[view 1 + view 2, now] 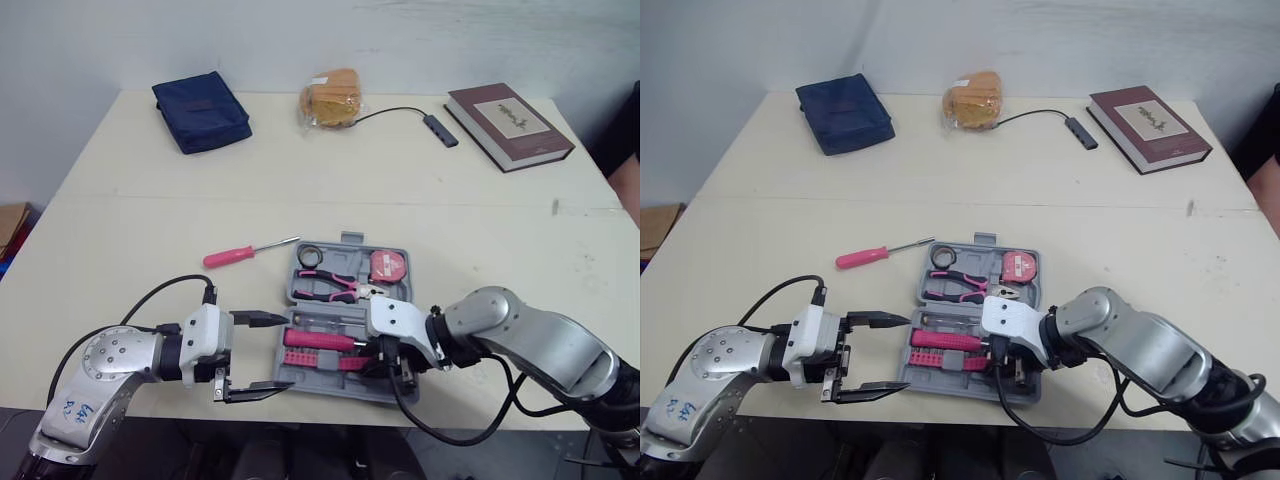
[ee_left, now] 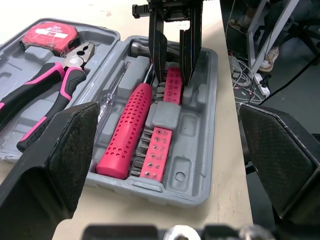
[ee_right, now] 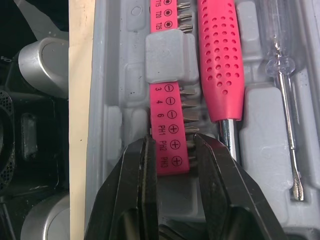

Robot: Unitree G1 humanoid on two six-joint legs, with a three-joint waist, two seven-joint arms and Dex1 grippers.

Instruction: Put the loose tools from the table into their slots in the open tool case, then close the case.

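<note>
The grey tool case (image 1: 352,241) lies open near the table's front edge. It holds pink pliers (image 1: 335,287), a tape measure (image 1: 388,265), a pink-handled hammer (image 1: 320,340) and a pink bit holder (image 3: 167,115). A loose pink screwdriver (image 1: 245,252) lies on the table left of the case. My right gripper (image 3: 172,142) reaches down into the case's front row, shut on the end of the bit holder, which sits in its slot. My left gripper (image 1: 287,351) hovers open just left of the case, holding nothing.
At the back of the table are a navy pouch (image 1: 200,110), a bagged bun (image 1: 333,98), a cabled USB hub (image 1: 440,130) and a maroon book (image 1: 508,125). A person (image 1: 625,140) shows at the right edge. The case sits close to the table's front edge.
</note>
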